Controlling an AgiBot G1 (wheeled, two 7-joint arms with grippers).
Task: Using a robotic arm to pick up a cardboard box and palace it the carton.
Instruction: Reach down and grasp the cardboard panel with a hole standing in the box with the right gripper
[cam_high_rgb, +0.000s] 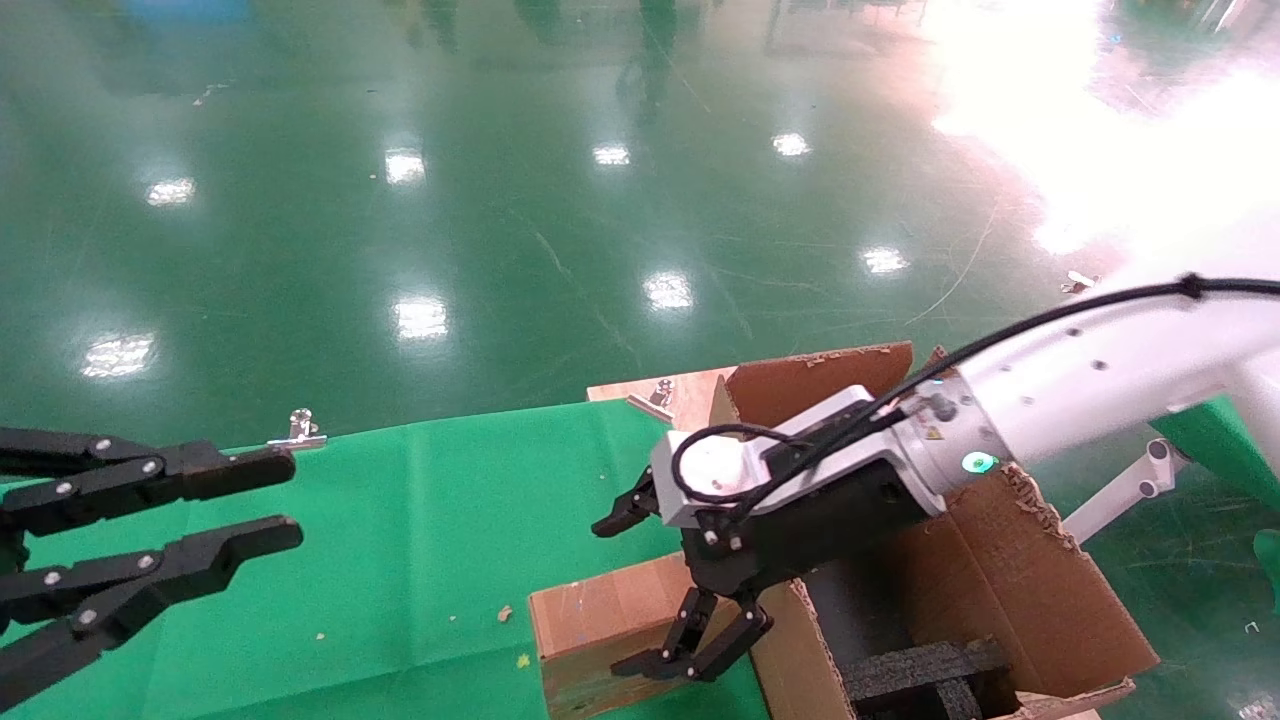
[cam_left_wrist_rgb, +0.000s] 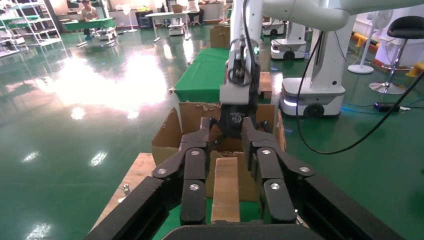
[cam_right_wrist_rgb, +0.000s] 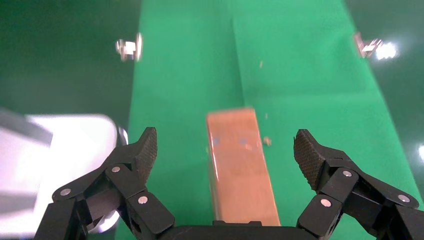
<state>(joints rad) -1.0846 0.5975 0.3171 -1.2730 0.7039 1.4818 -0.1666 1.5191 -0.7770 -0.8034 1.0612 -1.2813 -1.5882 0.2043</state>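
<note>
The small brown cardboard box (cam_high_rgb: 600, 615) stands on the green cloth, close against the left side of the large carton (cam_high_rgb: 1010, 590). My right gripper (cam_high_rgb: 655, 590), on the white arm (cam_high_rgb: 1080, 380), is open just above the box with one finger on each side and no contact. In the right wrist view the box (cam_right_wrist_rgb: 240, 170) lies between the spread fingers of the right gripper (cam_right_wrist_rgb: 226, 150). My left gripper (cam_high_rgb: 285, 500) is open and empty at the left, pointing toward the box. The left wrist view looks past the left gripper (cam_left_wrist_rgb: 227, 127) at the box (cam_left_wrist_rgb: 226, 190) and carton (cam_left_wrist_rgb: 167, 135).
Black foam inserts (cam_high_rgb: 920, 670) lie inside the carton, whose torn flaps stand up. The green cloth (cam_high_rgb: 420, 540) covers a wooden board (cam_high_rgb: 690, 385), held by metal clips (cam_high_rgb: 298, 432) (cam_high_rgb: 655, 395) at the far edge. Shiny green floor lies beyond.
</note>
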